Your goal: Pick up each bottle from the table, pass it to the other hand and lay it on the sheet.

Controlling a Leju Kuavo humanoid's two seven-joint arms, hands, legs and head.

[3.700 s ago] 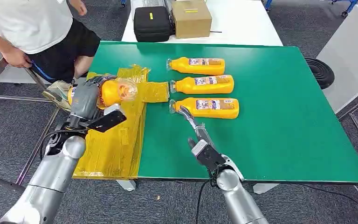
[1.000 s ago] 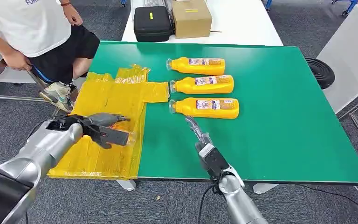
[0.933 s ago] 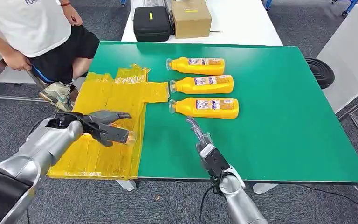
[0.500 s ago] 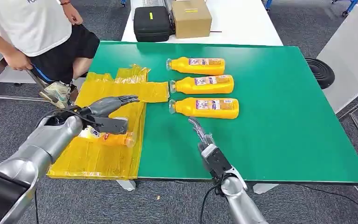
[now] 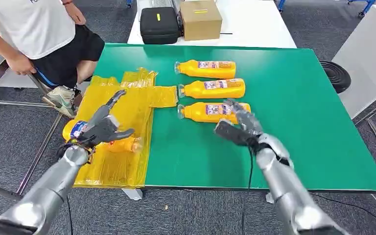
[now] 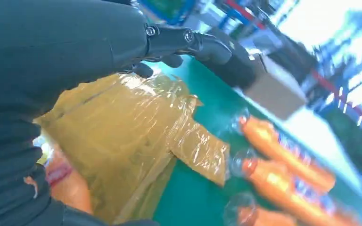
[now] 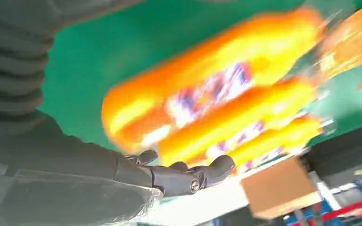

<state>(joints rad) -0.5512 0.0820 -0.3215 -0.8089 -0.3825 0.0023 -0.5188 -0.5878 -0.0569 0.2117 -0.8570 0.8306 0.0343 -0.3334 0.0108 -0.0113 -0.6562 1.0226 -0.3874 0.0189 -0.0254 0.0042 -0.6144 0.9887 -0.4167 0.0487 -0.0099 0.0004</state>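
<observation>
Head view is showing the right hand (image 5: 237,126) hovering just over the nearest bottle (image 5: 214,112) on the green table (image 5: 298,117), its fingers apart and gripping nothing. To do this pick well, I judge the hand should be coming down across the middle of the bottle's body, where the label is, wrapping it evenly so the round body is not rolling toward its neighbours, then lifting clear before carrying it toward the left hand. Counting here: three bottles are lying side by side on the table, namely the nearest one, a middle bottle (image 5: 213,88) and a far bottle (image 5: 206,68), and a fourth, the laid bottle (image 5: 103,138), is lying on the yellow sheet (image 5: 122,105). The left hand (image 5: 102,128) is poised above that laid bottle with fingers spread, holding nothing. A person (image 5: 39,34) is sitting beside the table's far left corner, and one black case (image 5: 159,24) and one cardboard box (image 5: 200,18) are standing on the white table (image 5: 254,24) beyond.

Left wrist view is showing the left hand (image 6: 66,42) with its fingers extended over the crinkled sheet (image 6: 136,136); three bottles are appearing blurred on the green surface beyond.

Right wrist view is blurred, showing the right hand (image 7: 122,160) with fingers parted near the nearest bottle (image 7: 207,89); whether it is touching the bottle, I cannot tell.
</observation>
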